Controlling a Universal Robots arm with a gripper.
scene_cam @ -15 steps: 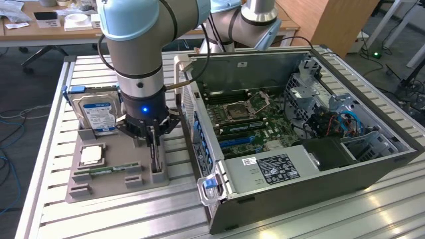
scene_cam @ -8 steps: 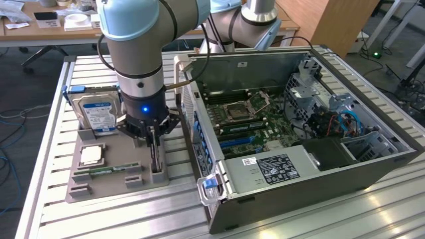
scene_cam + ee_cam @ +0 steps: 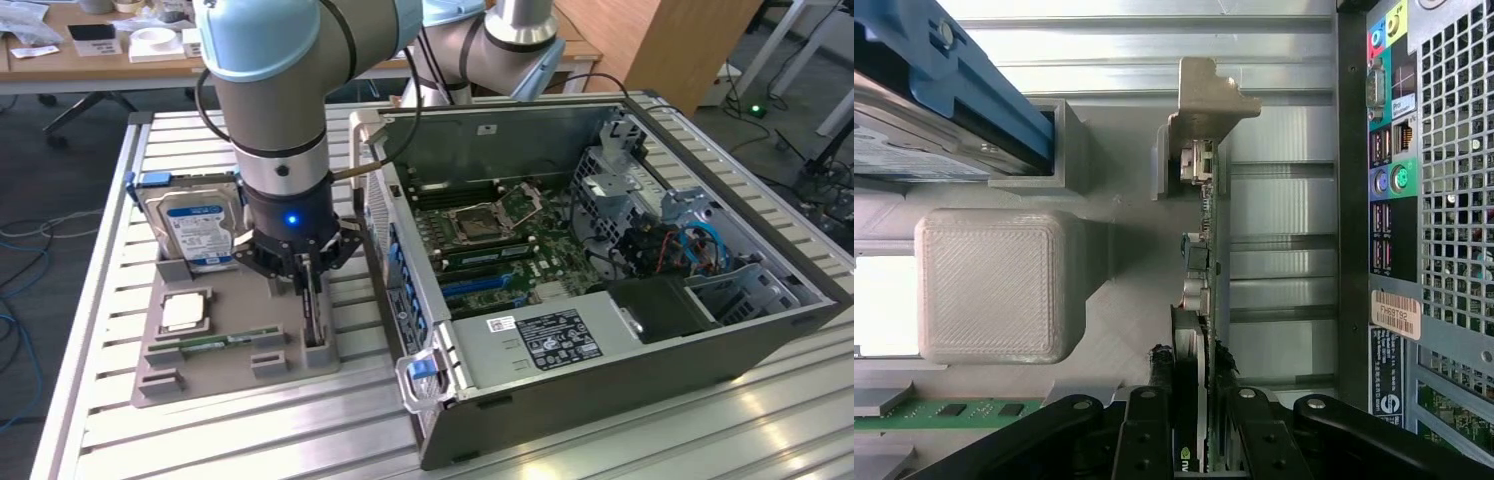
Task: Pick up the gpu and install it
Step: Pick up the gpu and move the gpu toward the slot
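The gpu [image 3: 310, 318] stands on edge in a slot of the grey holder tray [image 3: 200, 378], at the tray's side nearest the computer case. My gripper [image 3: 310, 285] has come straight down over it. In the wrist view the gpu [image 3: 1204, 270] shows edge-on, thin and green, with its silver end bracket [image 3: 1206, 95] at the far end. My gripper [image 3: 1197, 405] straddles the card's near end, and its black fingers [image 3: 1150, 420] press against both faces. The card still sits in its slot.
The tray also holds a silver hard drive [image 3: 198, 228] with a blue-white label, a CPU [image 3: 184, 312] and a RAM stick [image 3: 220, 341]. The open computer case [image 3: 694, 300] lies on the slatted metal table, close on the exterior view's right, motherboard [image 3: 494, 240] exposed.
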